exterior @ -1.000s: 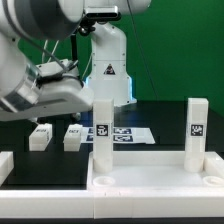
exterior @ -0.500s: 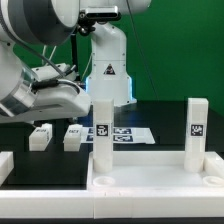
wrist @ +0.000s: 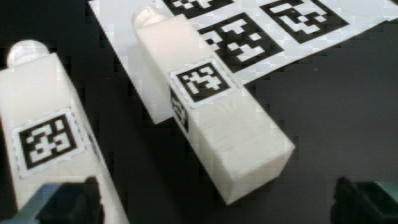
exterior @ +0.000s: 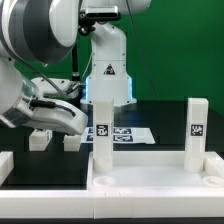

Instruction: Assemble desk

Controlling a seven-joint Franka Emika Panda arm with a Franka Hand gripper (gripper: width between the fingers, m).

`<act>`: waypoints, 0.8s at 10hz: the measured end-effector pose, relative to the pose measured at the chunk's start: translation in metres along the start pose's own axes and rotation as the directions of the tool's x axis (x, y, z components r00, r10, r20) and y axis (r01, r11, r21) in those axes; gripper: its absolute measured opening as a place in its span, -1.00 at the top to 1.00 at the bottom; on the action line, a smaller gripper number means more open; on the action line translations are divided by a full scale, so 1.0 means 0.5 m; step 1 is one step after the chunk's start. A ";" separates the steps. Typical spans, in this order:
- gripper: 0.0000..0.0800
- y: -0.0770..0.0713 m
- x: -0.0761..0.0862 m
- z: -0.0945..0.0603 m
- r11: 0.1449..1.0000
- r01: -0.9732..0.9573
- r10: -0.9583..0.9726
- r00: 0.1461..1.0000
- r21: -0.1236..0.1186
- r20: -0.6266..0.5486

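The desk's panel lies in the foreground with two legs standing upright in it, one towards the exterior view's left and one on its right. Two loose legs lie on the black table behind it. My gripper hangs low just above them. In the wrist view one tagged leg lies in line with my open gripper; nothing is between the dark fingertips. The other loose leg lies beside it.
The marker board lies flat behind the upright legs, close to the loose legs. The robot's white base stands at the back. A white block sits at the exterior view's left edge.
The arm has come down and forward towards the two loose legs, now partly covering them in the exterior view. The jaws have stayed open.
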State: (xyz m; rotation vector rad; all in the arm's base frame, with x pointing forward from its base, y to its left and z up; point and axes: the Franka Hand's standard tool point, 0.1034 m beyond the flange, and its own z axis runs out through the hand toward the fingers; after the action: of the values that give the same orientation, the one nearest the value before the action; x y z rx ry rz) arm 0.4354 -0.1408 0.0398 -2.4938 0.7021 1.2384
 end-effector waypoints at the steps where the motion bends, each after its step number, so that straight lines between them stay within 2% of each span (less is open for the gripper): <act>1: -0.62 0.000 0.000 0.000 1.000 0.000 0.000 1.000 0.000 0.000; 3: -0.62 -0.007 -0.002 0.013 1.000 0.013 -0.014 1.000 -0.005 -0.007; 6: -0.62 -0.023 -0.010 0.073 0.999 0.019 -0.019 1.000 -0.031 -0.008; 8: -0.62 -0.019 -0.004 0.078 0.999 0.016 -0.016 1.000 -0.034 -0.024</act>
State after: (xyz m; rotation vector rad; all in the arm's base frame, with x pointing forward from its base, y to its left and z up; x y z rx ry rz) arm 0.4133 -0.1148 0.0183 -2.5404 0.6711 1.2266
